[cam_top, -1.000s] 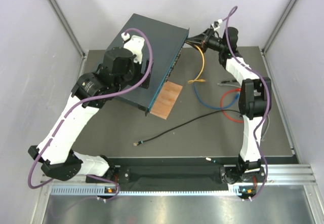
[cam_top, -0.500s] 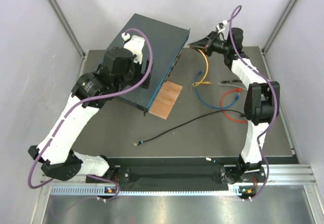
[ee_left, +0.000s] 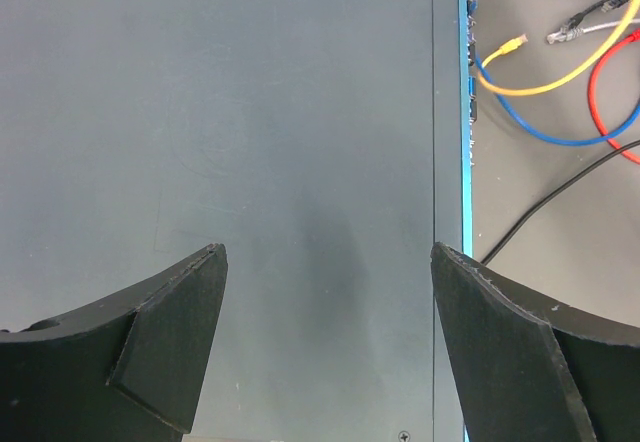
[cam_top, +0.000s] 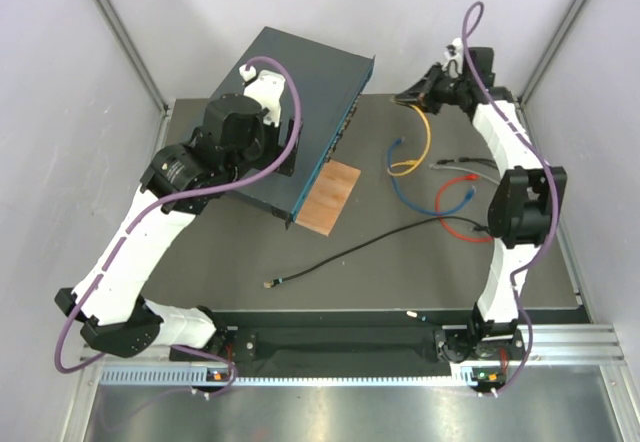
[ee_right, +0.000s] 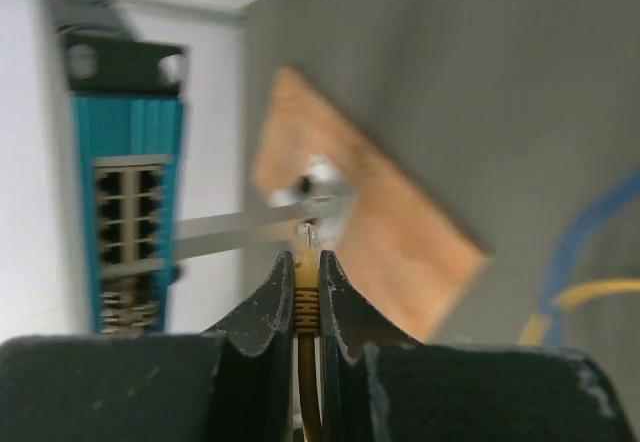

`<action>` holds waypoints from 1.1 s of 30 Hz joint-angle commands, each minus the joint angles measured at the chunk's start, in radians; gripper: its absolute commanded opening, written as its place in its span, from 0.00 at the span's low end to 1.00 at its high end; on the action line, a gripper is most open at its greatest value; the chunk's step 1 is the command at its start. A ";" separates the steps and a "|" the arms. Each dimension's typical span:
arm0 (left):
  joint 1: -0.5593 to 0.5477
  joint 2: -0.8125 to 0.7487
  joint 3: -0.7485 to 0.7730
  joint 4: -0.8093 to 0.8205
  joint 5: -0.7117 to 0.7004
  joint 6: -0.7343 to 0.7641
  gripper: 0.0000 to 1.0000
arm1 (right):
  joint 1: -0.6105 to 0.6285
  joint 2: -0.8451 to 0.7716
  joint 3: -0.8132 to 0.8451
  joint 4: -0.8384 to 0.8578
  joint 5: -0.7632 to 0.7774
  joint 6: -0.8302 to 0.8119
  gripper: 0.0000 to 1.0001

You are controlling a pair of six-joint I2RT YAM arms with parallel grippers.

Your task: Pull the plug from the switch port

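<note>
Overhead: two white arms are reaching over a dark grey table [cam_top: 400, 272] set between pale walls.
Switch: the switch [cam_top: 300, 72] is lying flat and slanted at the far left of the table. Its narrow teal face is turning toward the right arm, and rows of small sockets [ee_right: 125, 182] are showing along it.
Plug: the plug [ee_right: 308, 240] is sitting out of the switch, up in the air and well to the right of the socket face. Its clear tip is poking out just past the fingertips that are gripping it.
Right gripper: the right gripper [cam_top: 405, 97] is clenching the plug by its yellow boot. It is hanging above the far edge of the table and pointing left toward the switch.
Yellow cable: the yellow cable [cam_top: 424, 137] is trailing from the right gripper and curving down to the table, where its other end is lying loose.
Left gripper: the left gripper [ee_left: 328, 252] is hovering over the switch's flat top. Its two black fingers are spreading wide with nothing between them. Whether they are touching the lid cannot be told.
Brown board: the brown board [cam_top: 330, 195] is lying flat on the table just beside the near end of the socket face.
Other cables: a blue cable [cam_top: 405, 197], a red cable [cam_top: 455, 202] and a grey cable [cam_top: 465, 162] are lying loose to the right of the switch. A black cable [cam_top: 350, 255] is running across the middle of the table toward the near edge.
</note>
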 commanded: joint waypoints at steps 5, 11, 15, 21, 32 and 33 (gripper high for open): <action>0.004 -0.038 -0.002 0.042 -0.018 0.001 0.88 | -0.163 -0.135 -0.039 -0.535 0.369 -0.422 0.04; 0.004 -0.027 0.007 0.059 0.008 -0.011 0.88 | -0.217 -0.181 -0.187 -0.590 0.508 -0.522 0.11; 0.004 -0.023 0.007 0.062 0.022 -0.022 0.88 | -0.226 -0.187 -0.240 -0.578 0.553 -0.548 0.17; 0.004 -0.021 0.021 0.057 0.031 -0.039 0.87 | -0.228 -0.158 -0.242 -0.565 0.619 -0.563 0.35; 0.004 -0.017 0.035 0.080 0.048 -0.129 0.88 | -0.187 -0.213 -0.083 -0.679 0.906 -0.559 1.00; 0.004 -0.018 0.032 0.086 0.048 -0.140 0.88 | -0.164 -0.221 -0.072 -0.685 0.918 -0.560 1.00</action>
